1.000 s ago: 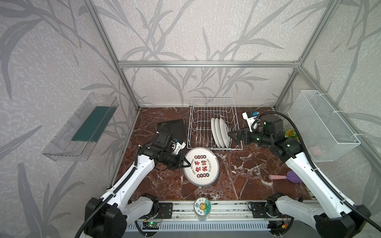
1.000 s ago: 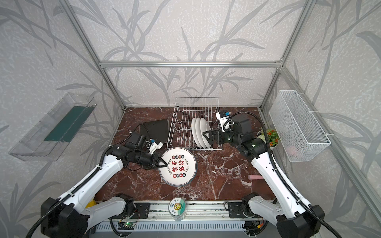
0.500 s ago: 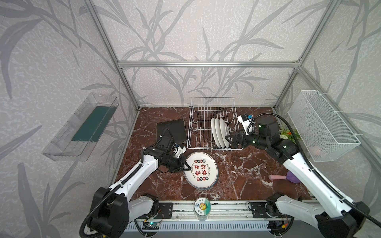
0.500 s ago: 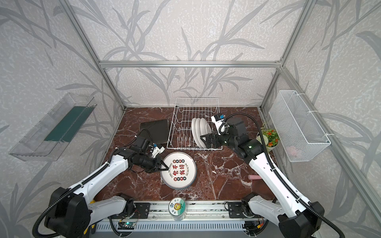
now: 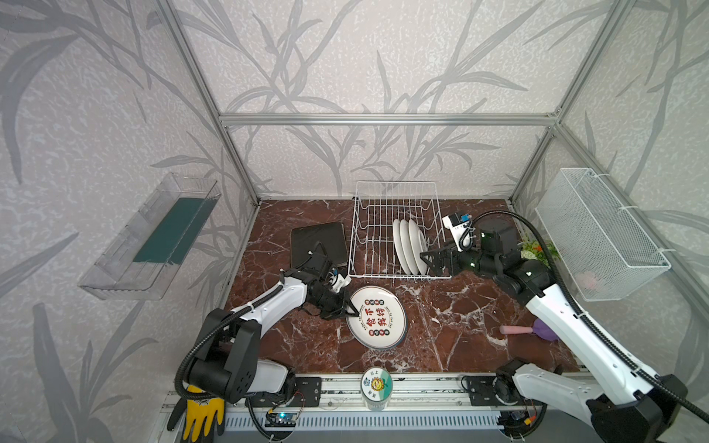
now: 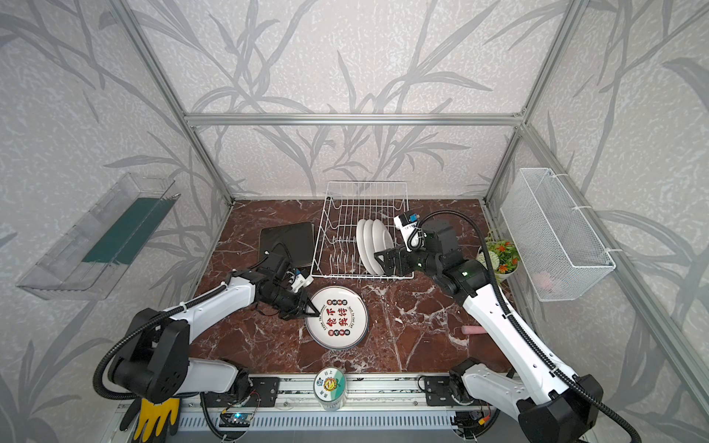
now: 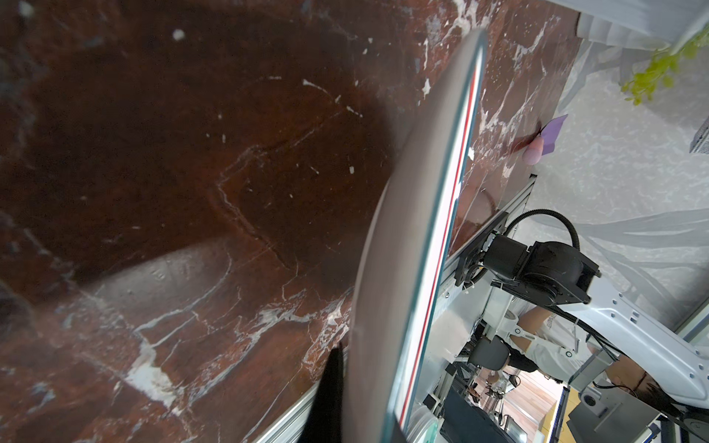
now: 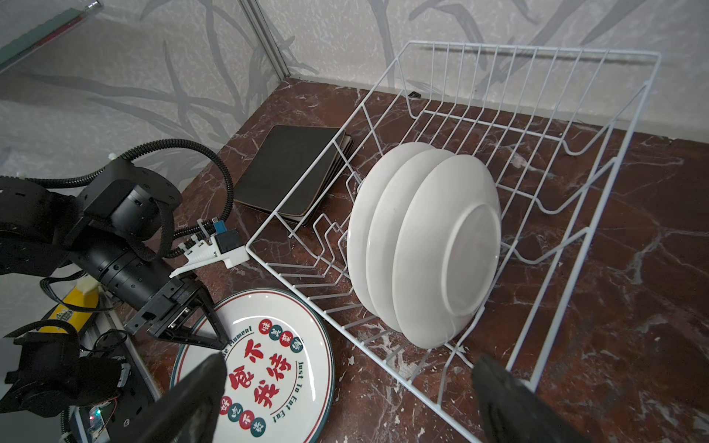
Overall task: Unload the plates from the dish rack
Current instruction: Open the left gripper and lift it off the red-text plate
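Rim of the character plate [image 5: 378, 323] is pinched by your left gripper [image 5: 352, 310] beside the dish rack [image 5: 378, 230]; your right gripper [image 5: 427, 261] gapes near white plates [image 5: 409, 245] inside it.

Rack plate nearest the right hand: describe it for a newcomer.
Find the white wire dish rack at the back of the brown marble table. Three plain white round plates stand on edge inside. Yours is the end plate facing the open right hand, its ringed underside exposed.

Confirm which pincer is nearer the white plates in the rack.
Right. The right pincer, open, sits beside the white plates in the dish rack; the left pincer is out front, shut on the printed plate.
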